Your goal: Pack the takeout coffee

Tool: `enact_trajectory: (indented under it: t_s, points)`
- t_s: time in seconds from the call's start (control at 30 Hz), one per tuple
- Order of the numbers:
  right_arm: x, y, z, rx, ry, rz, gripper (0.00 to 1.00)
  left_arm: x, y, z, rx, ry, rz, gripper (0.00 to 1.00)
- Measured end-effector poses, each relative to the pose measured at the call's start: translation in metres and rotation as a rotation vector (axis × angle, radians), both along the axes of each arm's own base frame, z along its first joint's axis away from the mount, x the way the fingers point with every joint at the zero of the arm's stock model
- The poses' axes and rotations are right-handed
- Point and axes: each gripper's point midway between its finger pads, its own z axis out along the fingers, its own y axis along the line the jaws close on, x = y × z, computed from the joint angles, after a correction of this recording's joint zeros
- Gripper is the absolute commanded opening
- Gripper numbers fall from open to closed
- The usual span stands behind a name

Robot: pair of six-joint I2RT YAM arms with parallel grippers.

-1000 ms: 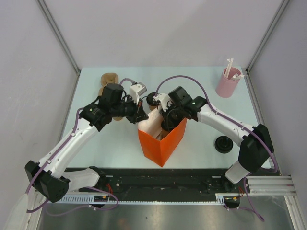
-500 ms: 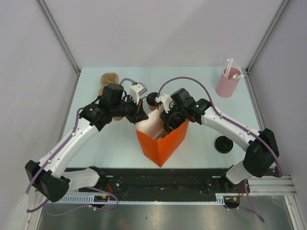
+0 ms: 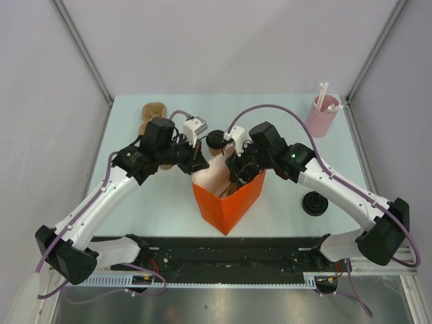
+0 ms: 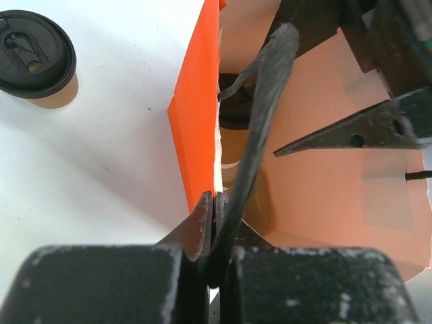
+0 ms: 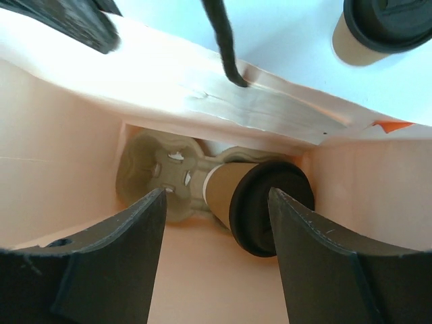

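The orange bag (image 3: 229, 202) stands open at the table's middle. My left gripper (image 3: 198, 163) is shut on its back left rim (image 4: 197, 128), beside the black handle cord (image 4: 264, 108). My right gripper (image 5: 216, 196) reaches down into the bag, open, with its fingers either side of a tan takeout coffee cup (image 5: 233, 185) with a black lid (image 5: 270, 206). They do not touch it. That cup sits in a pulp tray (image 5: 152, 169) on the bag's floor. A second takeout coffee cup (image 3: 216, 140) (image 4: 34, 57) (image 5: 378, 30) stands on the table just behind the bag.
A pink cylinder with white straws (image 3: 320, 116) stands at the back right. Another brown pulp tray (image 3: 154, 112) lies at the back left. A round black object (image 3: 314, 202) rests right of the bag.
My right gripper has opened and let go of the cup inside the bag, and the right arm's elbow has swung right. The left gripper still holds the bag's rim.
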Motion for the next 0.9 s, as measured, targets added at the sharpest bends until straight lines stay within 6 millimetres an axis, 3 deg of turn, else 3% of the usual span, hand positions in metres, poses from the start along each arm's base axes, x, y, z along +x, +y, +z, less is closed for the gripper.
enact_trajectory:
  t_s: [0.33,0.9]
  points:
    - [-0.001,0.004,0.035,0.096,-0.092,0.011,0.71,0.001,0.000,0.001,0.014,-0.020,-0.004,0.00]
    - [-0.019,0.003,0.112,0.313,-0.243,0.053,0.74,0.002,0.001,0.001,0.020,-0.026,-0.005,0.00]
